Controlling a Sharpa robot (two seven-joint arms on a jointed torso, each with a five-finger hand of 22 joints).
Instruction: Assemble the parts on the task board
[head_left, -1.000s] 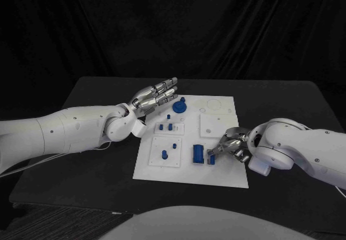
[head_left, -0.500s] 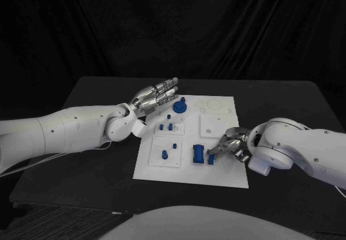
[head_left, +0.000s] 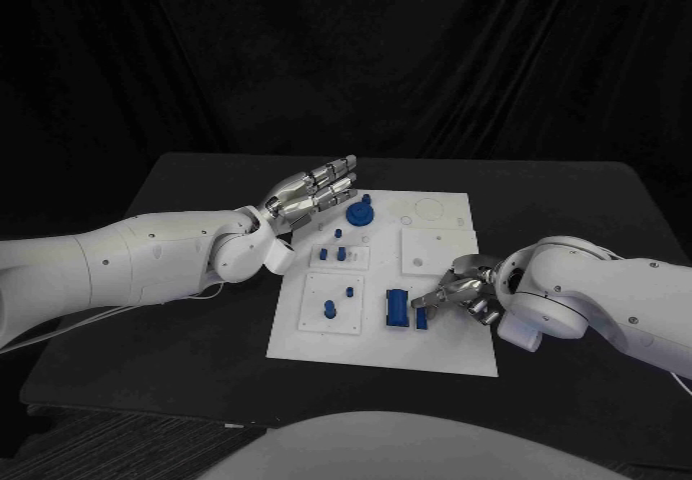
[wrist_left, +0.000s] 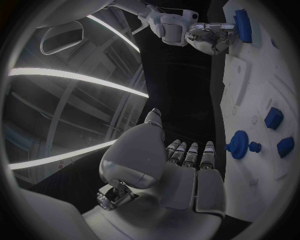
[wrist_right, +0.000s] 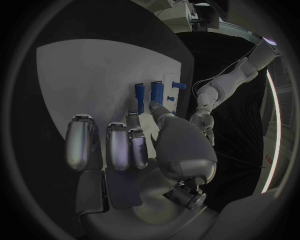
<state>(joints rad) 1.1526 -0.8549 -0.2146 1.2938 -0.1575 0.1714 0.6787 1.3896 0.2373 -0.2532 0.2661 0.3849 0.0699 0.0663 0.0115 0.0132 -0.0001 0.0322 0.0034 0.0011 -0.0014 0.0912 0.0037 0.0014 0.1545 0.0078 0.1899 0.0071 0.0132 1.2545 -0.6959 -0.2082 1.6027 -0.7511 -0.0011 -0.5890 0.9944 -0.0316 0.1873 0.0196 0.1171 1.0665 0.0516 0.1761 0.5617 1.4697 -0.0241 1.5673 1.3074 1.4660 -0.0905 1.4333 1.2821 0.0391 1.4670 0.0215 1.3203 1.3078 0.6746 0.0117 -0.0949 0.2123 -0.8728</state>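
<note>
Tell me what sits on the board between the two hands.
In the head view, small blue parts stand in the task board between the left hand and the right hand.

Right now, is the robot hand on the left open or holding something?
Open. The left robot hand hovers over the task board's far edge with fingers extended and nothing in its palm.

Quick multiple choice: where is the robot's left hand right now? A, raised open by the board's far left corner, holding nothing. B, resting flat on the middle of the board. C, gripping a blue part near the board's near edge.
A: the left hand is open with fingers extended, nothing in it, beside the task board at its far left corner.
</note>
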